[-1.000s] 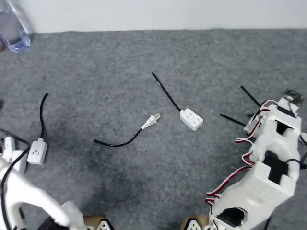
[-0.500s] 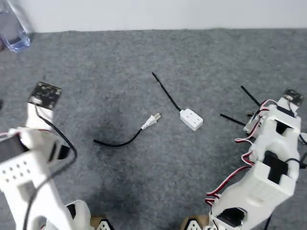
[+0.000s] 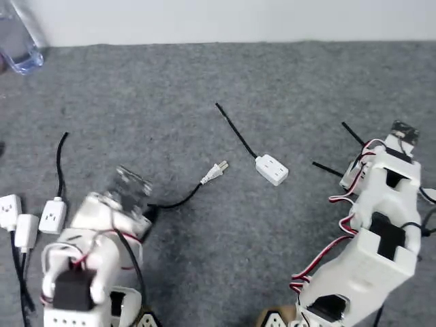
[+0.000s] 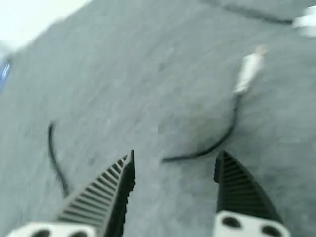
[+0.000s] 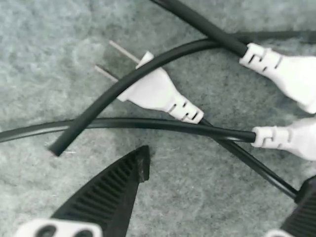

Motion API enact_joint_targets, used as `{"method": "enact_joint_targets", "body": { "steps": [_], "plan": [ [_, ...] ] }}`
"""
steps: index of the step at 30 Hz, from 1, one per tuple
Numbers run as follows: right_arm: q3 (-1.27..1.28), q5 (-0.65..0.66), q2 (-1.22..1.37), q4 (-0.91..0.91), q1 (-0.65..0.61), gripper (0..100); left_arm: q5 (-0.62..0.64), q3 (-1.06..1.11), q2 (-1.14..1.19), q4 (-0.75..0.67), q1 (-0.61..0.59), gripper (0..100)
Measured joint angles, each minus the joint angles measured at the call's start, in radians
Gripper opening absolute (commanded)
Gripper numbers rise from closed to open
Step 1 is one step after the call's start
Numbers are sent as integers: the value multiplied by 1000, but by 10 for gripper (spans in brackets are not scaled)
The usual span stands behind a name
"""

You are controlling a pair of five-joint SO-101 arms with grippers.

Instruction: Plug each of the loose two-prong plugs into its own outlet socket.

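Grey carpet covers the table below a white wall; from above, a loose plug [image 3: 214, 172] on a short black cord [image 3: 174, 201] lies mid-table, near but apart from a white socket [image 3: 272, 169], and another socket [image 3: 52, 215] sits at the left edge beside the left arm [image 3: 102, 231]. On the left wrist camera, the left gripper [image 4: 175, 158] is partly open and empty, with the cord's loose end on the carpet between its fingers. On the right wrist camera, the right gripper [image 5: 224, 170] is spread wide and empty over crossed black cords and a two-prong plug [image 5: 155, 94]
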Motion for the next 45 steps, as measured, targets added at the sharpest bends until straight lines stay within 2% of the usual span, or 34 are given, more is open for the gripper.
{"method": "enact_joint_targets", "body": {
  "steps": [4,9,12,16,20,22,24,32,37,45],
  "plan": [
    [0,0,0,2,0,461,8,11,-28,2,160,250],
    [0,0,0,2,-3,461,101,64,-41,-3,184,250],
    [0,28,0,2,-29,461,117,133,-37,-69,160,250],
    [-26,199,2,8,-110,461,92,242,-35,-210,60,250],
    [-114,488,2,86,-250,461,106,379,-34,-379,-48,248],
    [-176,654,2,161,-299,461,138,433,-34,-431,-71,247],
    [-258,755,2,239,-327,461,158,454,-32,-465,-83,247],
    [-597,987,2,614,-479,461,166,471,-32,-497,-137,249],
    [-706,1108,23,804,-554,460,166,534,-32,-603,-147,247],
    [-710,1266,178,813,-583,460,166,554,-32,-667,-170,247]
  ]
}}
